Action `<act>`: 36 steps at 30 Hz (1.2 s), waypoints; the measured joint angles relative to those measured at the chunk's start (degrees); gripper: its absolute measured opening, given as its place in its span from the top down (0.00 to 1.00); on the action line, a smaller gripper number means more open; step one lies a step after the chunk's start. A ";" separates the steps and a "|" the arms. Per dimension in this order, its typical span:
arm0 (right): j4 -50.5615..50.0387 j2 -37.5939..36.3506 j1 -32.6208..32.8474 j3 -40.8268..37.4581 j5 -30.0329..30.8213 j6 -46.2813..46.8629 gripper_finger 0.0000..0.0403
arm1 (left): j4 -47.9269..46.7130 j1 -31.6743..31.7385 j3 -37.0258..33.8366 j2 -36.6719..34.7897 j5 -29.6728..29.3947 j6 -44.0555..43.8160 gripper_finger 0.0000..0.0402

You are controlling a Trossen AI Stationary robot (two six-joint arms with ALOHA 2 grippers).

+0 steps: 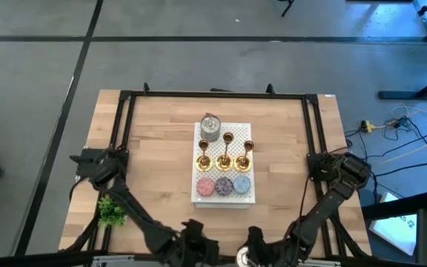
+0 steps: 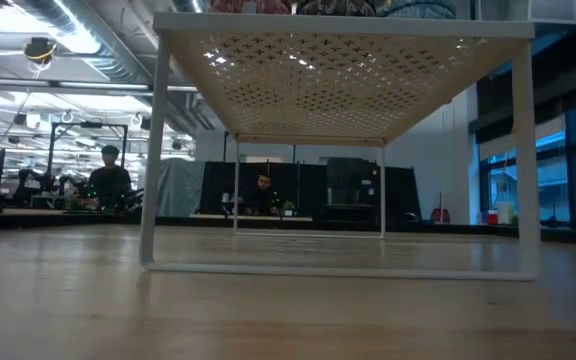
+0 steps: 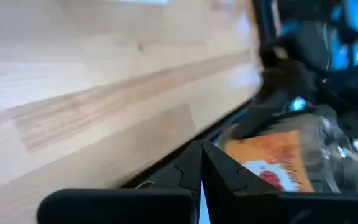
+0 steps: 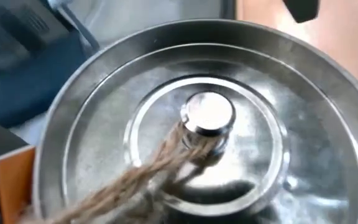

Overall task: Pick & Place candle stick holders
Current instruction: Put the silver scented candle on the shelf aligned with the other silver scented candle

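Observation:
Three gold candle stick holders (image 1: 224, 157) stand on their round bases in a row on a white perforated rack (image 1: 236, 199) at the table's middle. Both arms reach down to the table's near edge. My left gripper (image 3: 202, 171) is shut there with nothing between its fingers. My right gripper (image 1: 256, 243) holds a silvery lidded glass pot (image 1: 242, 257) next to it. That pot's lid (image 4: 104, 112), with a round knob (image 4: 208, 115) and twine (image 4: 148, 171), fills the right wrist view.
On the rack, a second silvery pot (image 1: 210, 128) stands behind the holders, and pink, purple and blue discs (image 1: 224, 185) lie before them. A small green plant (image 1: 111, 211) sits near the left arm. A black frame borders the table. People sit in the room beyond.

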 joint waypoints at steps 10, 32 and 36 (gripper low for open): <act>-34.24 -3.41 0.52 22.70 7.84 -13.13 0.11 | 1.05 -4.03 0.00 0.01 -11.35 -4.83 1.00; -40.46 -5.48 3.91 40.91 12.80 -14.44 0.11 | 5.02 -4.19 0.00 0.03 -14.66 0.75 1.00; -44.46 -6.02 3.83 40.91 18.69 -10.21 0.11 | 3.57 -4.01 0.00 0.03 -10.79 1.78 0.99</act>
